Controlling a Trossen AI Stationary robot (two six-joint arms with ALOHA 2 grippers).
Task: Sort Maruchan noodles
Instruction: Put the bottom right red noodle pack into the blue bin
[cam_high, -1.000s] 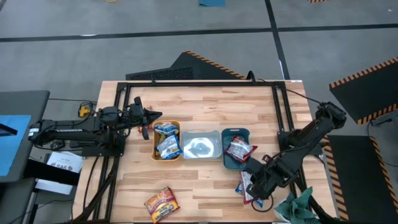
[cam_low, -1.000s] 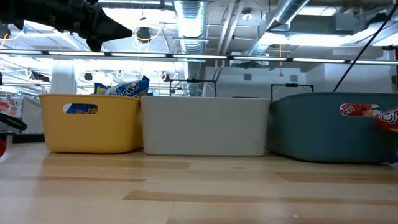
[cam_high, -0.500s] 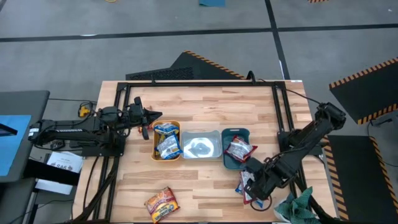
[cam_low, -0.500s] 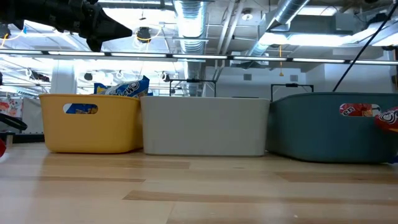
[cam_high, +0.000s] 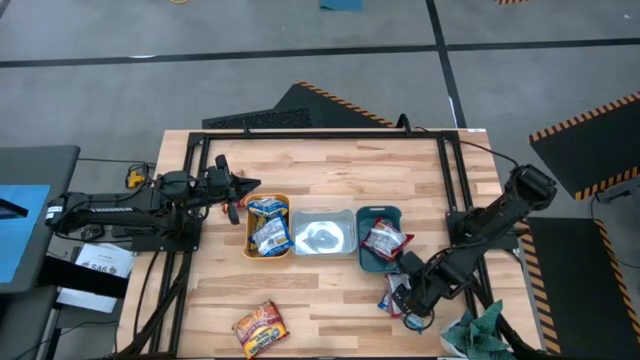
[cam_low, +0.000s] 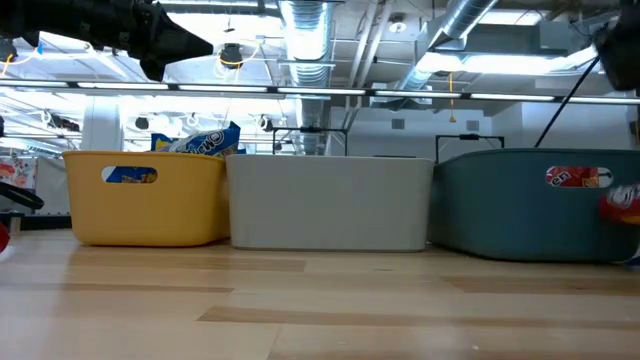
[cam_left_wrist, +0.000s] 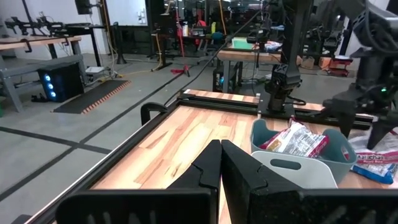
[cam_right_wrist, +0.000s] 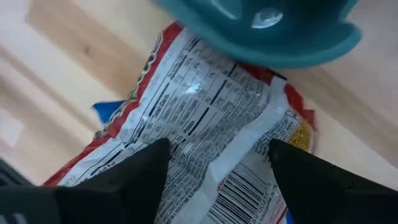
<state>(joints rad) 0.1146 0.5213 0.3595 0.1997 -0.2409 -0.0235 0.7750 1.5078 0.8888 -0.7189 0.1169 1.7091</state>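
While the right gripper (cam_high: 408, 303) hovered with fingers spread over a white-and-red packet (cam_right_wrist: 211, 130) just nearside of the teal tray (cam_high: 379, 215), sorting looked partly done. A red-orange packet (cam_high: 260, 327) lay well nearside of that tray, unsorted. Beside it, the clear tray (cam_high: 322, 236) looked empty; the orange tray (cam_high: 267, 226) beyond held blue-and-yellow packets. Farthest left, the left gripper (cam_high: 243, 187) waited, fingers pressed together.

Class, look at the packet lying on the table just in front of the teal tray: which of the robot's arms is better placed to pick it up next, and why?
The right. Its gripper is right over the white-and-red packet, jaws open either side of it. The left gripper waits shut beside the orange tray, far across the table.
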